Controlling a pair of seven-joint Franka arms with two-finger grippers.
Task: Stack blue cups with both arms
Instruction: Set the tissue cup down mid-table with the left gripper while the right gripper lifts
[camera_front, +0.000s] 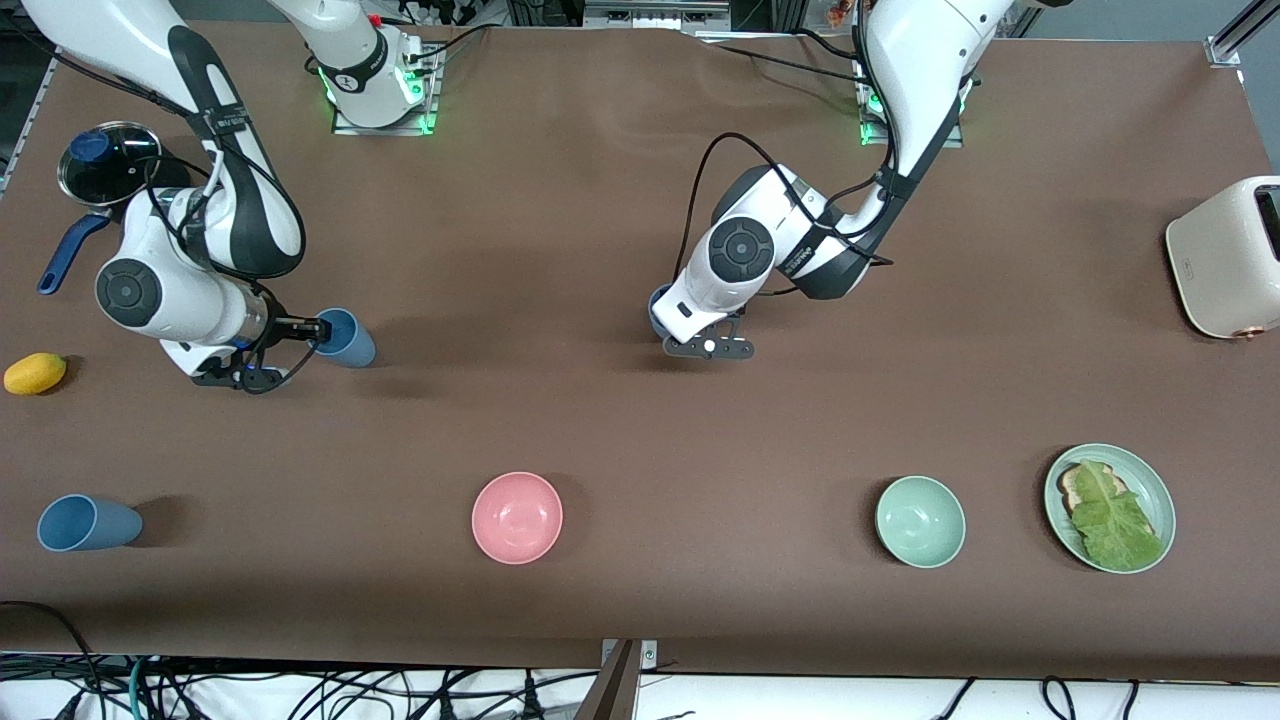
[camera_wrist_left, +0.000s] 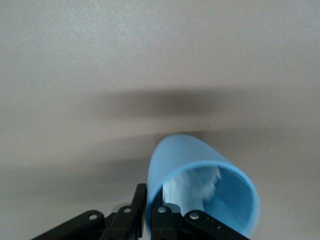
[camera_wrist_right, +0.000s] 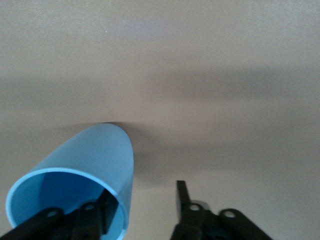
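Observation:
My right gripper (camera_front: 318, 330) is open at the mouth of a brighter blue cup (camera_front: 350, 340) toward the right arm's end of the table. In the right wrist view one finger (camera_wrist_right: 105, 200) is inside the cup (camera_wrist_right: 95, 155) and the other finger (camera_wrist_right: 182, 197) is outside, well apart from the wall. My left gripper (camera_front: 662, 322) is over the middle of the table and is shut on the rim of a blue cup (camera_front: 655, 303), mostly hidden under the wrist. The left wrist view shows its wall (camera_wrist_left: 185, 155) pinched between my fingers (camera_wrist_left: 140, 200). A slate-blue cup (camera_front: 88, 523) stands upright near the front edge.
A pink bowl (camera_front: 517, 517), a mint-green bowl (camera_front: 920, 521) and a green plate (camera_front: 1150, 480) with toast and lettuce sit nearer the front camera. A cream toaster (camera_front: 1225, 257) stands at the left arm's end. A yellow fruit (camera_front: 35, 373) and a lidded pot (camera_front: 105, 160) sit at the right arm's end.

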